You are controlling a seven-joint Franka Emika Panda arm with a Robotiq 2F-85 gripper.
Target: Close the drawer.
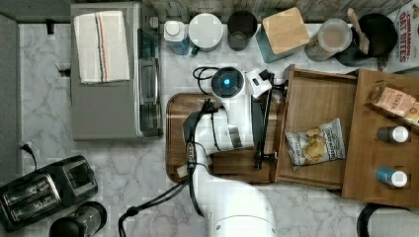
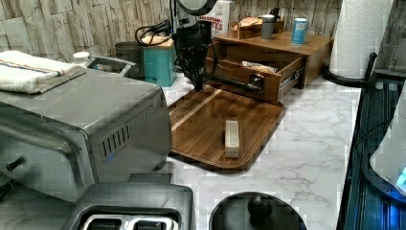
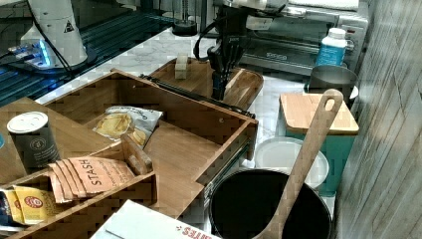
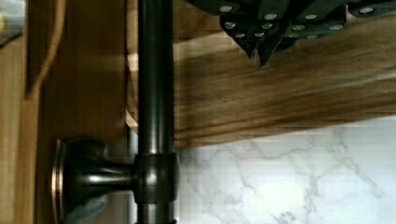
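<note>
End effector (image 4: 259,51) downward, fingertips together

Chip bag (image 1: 314,143) in drawer (image 1: 316,101)

"STASH" on the tea packets (image 3: 92,175) at the cabinet's top-right corner; "OAT BITES" on the cereal box (image 1: 407,34).

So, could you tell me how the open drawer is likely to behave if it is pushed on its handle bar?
The drawer seems to ride on side rails, so it should slide straight rather than tip. Holding little besides a chip bag, it is probably light. The dark metal handle bar looks rigid but smooth, so the end effector might slip along it.
</note>
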